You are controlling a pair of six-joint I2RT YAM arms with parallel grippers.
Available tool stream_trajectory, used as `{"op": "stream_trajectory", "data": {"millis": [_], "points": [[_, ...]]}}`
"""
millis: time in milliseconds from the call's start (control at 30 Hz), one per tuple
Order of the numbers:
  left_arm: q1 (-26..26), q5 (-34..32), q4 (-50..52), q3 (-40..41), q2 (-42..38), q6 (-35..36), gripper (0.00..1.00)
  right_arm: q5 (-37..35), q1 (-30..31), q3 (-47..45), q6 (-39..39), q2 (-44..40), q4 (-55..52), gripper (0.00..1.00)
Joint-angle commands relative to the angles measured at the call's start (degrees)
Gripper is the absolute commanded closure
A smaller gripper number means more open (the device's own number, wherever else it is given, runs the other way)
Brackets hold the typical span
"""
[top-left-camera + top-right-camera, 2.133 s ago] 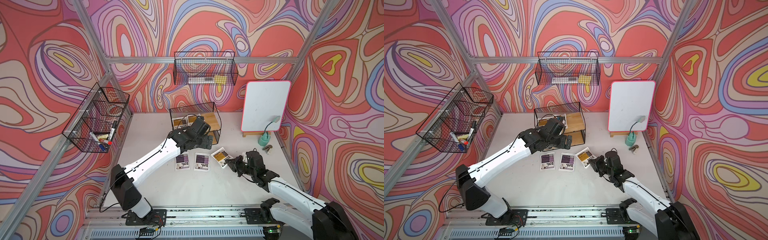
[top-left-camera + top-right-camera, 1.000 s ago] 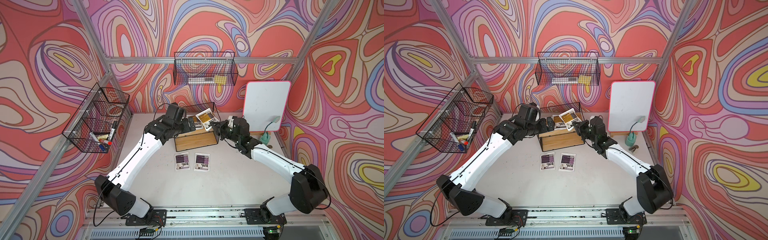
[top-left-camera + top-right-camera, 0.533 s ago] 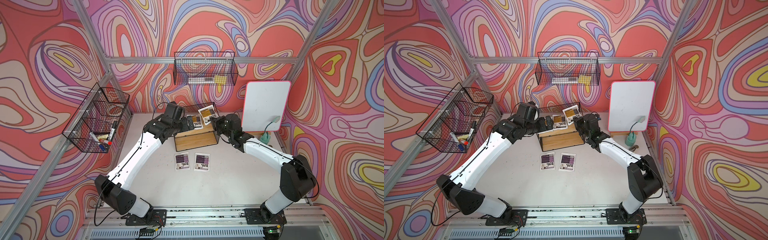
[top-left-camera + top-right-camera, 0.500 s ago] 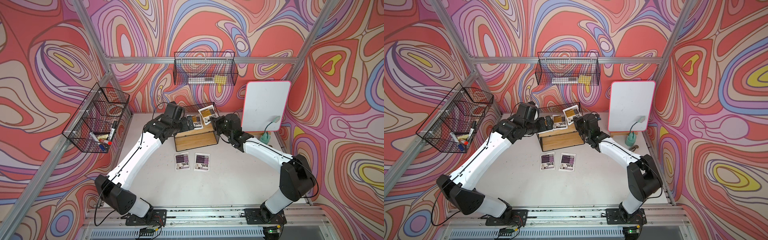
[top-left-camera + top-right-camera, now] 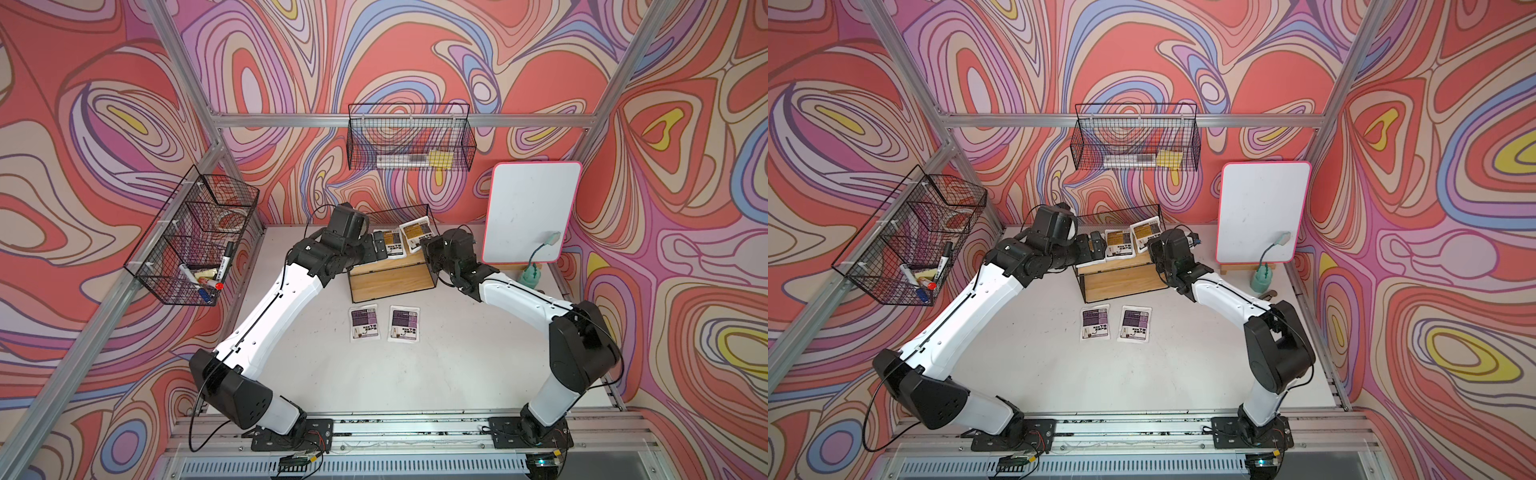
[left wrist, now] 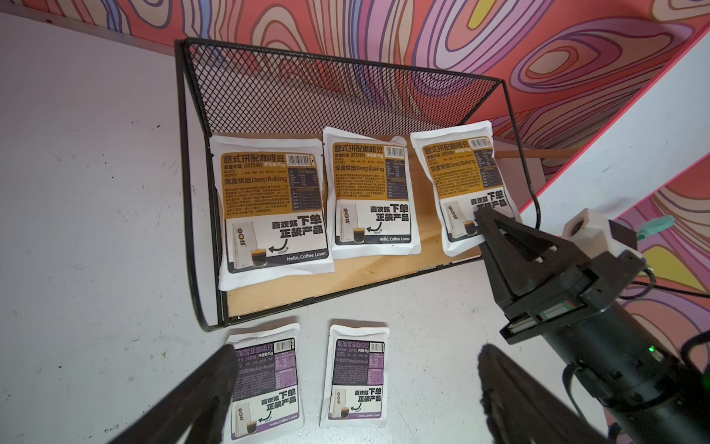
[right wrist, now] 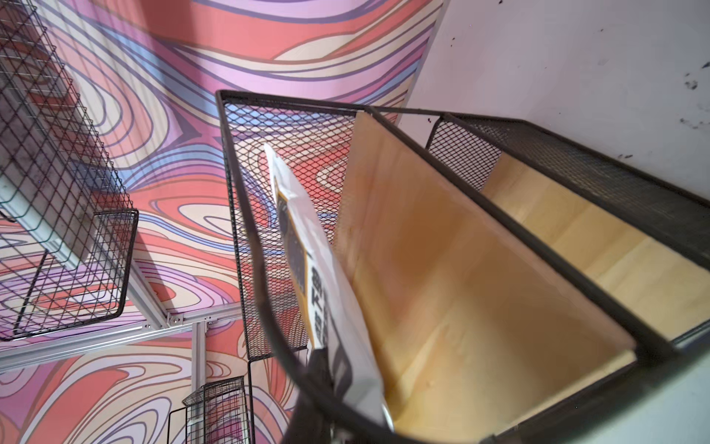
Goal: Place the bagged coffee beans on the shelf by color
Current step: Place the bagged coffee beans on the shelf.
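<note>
Bagged coffee beans (image 5: pixel 394 248) lie in 2 groups about the shelf (image 6: pixel 365 278): 3 orange-brown pouches at its top board and 2 purple ones on the table (image 5: pixel 457 365) just in front of it. The left orange-brown pouch (image 6: pixel 272 207) and the middle orange-brown pouch (image 6: pixel 370 196) lie flat on the wood, side by side, labels up. The right orange-brown pouch (image 6: pixel 463 180) sits tilted over the board's right end, and the right gripper (image 6: pixel 480 226) is clamped on its near corner; whether that pouch touches the board I cannot tell. The left purple pouch (image 6: pixel 265 380) and the right purple pouch (image 6: pixel 357 376) lie flat, just apart, labels up. The left gripper (image 5: pixel 376 249) hangs above the shelf's left end, jaws spread wide, its fingers (image 6: pixel 207 384) holding nothing. A whiteboard (image 5: pixel 528 212) stands to the right of the shelf; 1 wire basket (image 5: pixel 409 141) hangs on the wall behind the shelf; another basket (image 5: pixel 195 237) hangs on the wall to its left.
</note>
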State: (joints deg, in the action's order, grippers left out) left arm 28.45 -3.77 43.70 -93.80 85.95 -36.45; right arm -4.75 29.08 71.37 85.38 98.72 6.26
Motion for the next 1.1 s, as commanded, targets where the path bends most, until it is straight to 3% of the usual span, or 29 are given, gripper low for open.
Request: {"op": "stream_trajectory", "data": {"millis": [0, 400, 667, 900, 1067], "points": [[-0.4, -0.13, -0.39, 0.21, -0.16, 0.76, 0.01, -1.39, 0.45, 1.62, 0.48, 1.41, -0.73, 0.97], [-0.41, 0.17, -0.81, 1.5, -0.77, 0.24, 0.01, -2.29, 0.45, 2.92, 0.46, 4.41, -2.04, 0.95], [-0.38, 0.43, -1.12, 2.16, -0.92, -0.12, 0.01, -2.42, 0.52, 2.96, 0.56, 5.26, -2.64, 0.86], [-0.4, 0.26, -1.03, 2.65, -1.23, -0.05, 0.01, -2.28, 0.45, 2.64, -0.24, 4.24, -3.82, 0.48], [-0.37, 0.33, -0.97, 2.65, -1.53, 0.06, 0.01, -1.98, 0.39, 1.85, -1.16, 3.15, -4.89, 0.33]]}}
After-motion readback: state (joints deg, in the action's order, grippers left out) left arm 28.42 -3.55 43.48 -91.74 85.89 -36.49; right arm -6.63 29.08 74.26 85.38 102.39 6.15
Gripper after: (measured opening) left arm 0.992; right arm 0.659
